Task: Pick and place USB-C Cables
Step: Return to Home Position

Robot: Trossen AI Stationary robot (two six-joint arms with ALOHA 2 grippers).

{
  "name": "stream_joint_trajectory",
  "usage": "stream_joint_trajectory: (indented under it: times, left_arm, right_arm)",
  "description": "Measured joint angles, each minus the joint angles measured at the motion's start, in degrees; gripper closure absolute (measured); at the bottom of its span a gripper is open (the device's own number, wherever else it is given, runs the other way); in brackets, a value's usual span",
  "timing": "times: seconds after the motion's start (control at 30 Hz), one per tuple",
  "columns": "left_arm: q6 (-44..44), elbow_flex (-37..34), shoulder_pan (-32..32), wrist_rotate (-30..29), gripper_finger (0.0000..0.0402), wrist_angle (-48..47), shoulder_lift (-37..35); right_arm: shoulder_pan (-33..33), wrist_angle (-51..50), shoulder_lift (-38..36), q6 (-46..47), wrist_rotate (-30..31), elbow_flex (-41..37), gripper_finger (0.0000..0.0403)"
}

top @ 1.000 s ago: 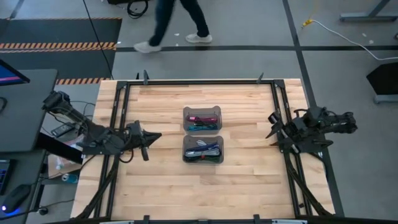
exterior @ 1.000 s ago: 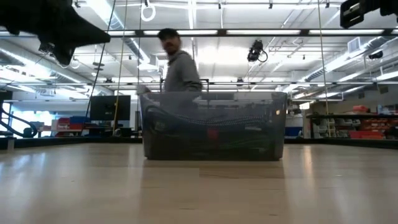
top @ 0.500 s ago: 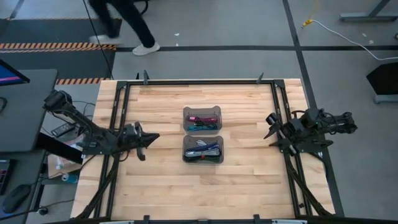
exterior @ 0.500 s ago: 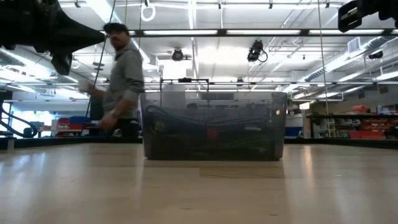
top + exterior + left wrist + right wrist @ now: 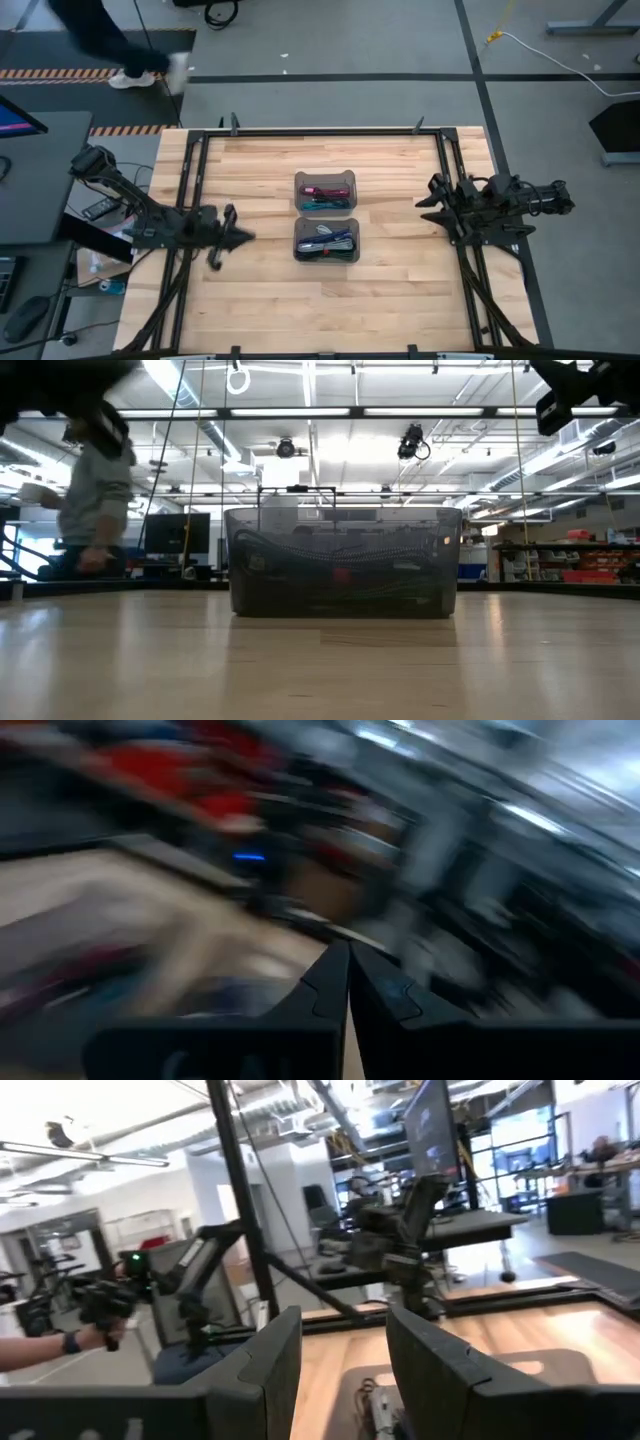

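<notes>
From above, you see the left fingers just inside the left edge of the table, while the right fingers have crept slightly inward at the right edge. Neither is over a bin. The cables lie at mid-table, maroon and teal in the far bin, purple, white and grey in the near bin.

At table height the near bin stands untouched, both arms high in the corners. A person has walked off leftward.

Your left wrist view shows those fingers pressed together, holding nothing. The right wrist view shows its fingers spread apart, empty.

By my judgement the sorting is finished and only homing remains.
</notes>
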Motion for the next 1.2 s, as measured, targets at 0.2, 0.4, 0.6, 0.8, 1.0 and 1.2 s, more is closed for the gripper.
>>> stream_joint_trajectory:
  times: [0.2, 0.4, 0.6, 0.8, 1.0, 1.2]
  left_arm:
    - [19.07, 0.00, 0.80, 22.41, 0.0386, 3.41, -0.65]
    - [23.43, 0.00, 7.13, 23.08, 0.0377, 1.12, -2.62]
    - [23.28, 0.00, 18.34, 37.92, 0.0368, 0.10, -4.36]
    - [18.69, 0.00, 32.07, 52.96, 0.0367, -0.36, -4.51]
    - [17.68, 0.00, 41.46, 61.72, 0.0365, -0.37, -4.52]
    - [17.97, 0.02, 45.50, 73.26, 0.0365, -3.60, -4.45]
  right_arm:
    - [0.00, 1.74, -0.02, -0.91, -0.46, 0.07, 0.0247]
    - [0.00, 1.62, 0.01, -7.54, -2.11, 0.79, 0.0247]
    - [-0.02, -1.86, -0.01, -14.22, -4.44, 4.99, 0.0247]
    - [-0.07, -13.74, -0.02, -15.10, -2.48, 10.74, 0.0247]
    - [-0.07, -19.89, -0.02, -14.44, 2.02, 10.23, 0.0247]
    - [-0.07, -16.59, 0.01, -13.31, 0.76, 5.69, 0.0247]
